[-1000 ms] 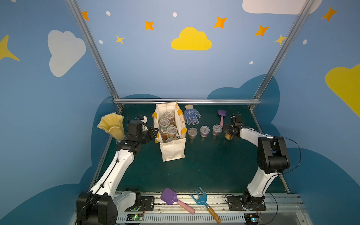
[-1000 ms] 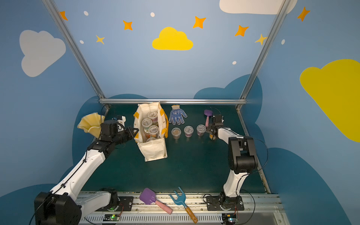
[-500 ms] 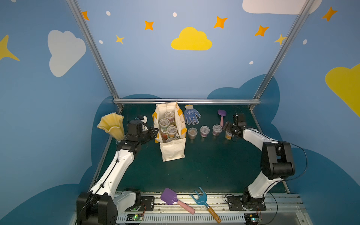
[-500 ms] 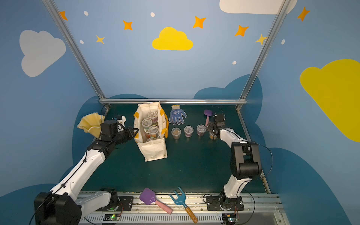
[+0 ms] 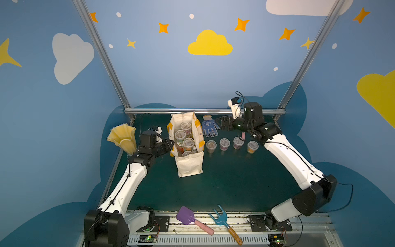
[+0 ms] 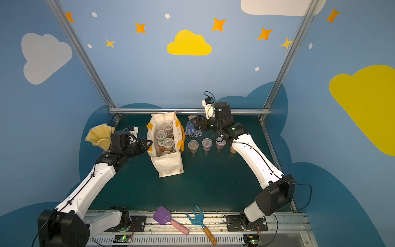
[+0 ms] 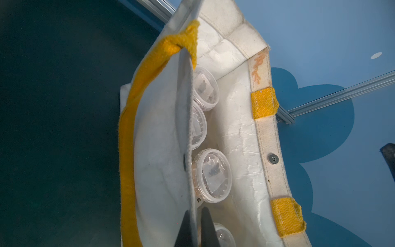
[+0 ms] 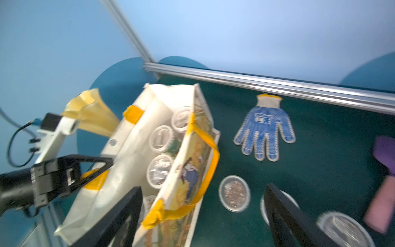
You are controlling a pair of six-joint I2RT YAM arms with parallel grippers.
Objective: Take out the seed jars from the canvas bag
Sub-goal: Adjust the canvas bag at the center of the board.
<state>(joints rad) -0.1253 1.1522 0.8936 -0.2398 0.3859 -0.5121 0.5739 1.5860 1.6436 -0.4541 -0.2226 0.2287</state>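
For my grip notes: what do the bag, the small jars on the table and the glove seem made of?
The bag looks like matte cream canvas: woven texture, stitched hems. The small jars seem clear glossy plastic: seeds show through, lids glint. The glove looks knitted, with blue dots, probably rubbery.

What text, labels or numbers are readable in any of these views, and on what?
Nothing reads cleanly.
Blue dotted glove: white printed mark on its back, too blurred to read.
Seed jar inside the canvas bag: a few black characters beside its lid, cut off by the bag's edge, unreadable.
Canvas bag's outer side: a printed picture, no legible words.
Lids of the seed jars outside the bag: too small to tell.
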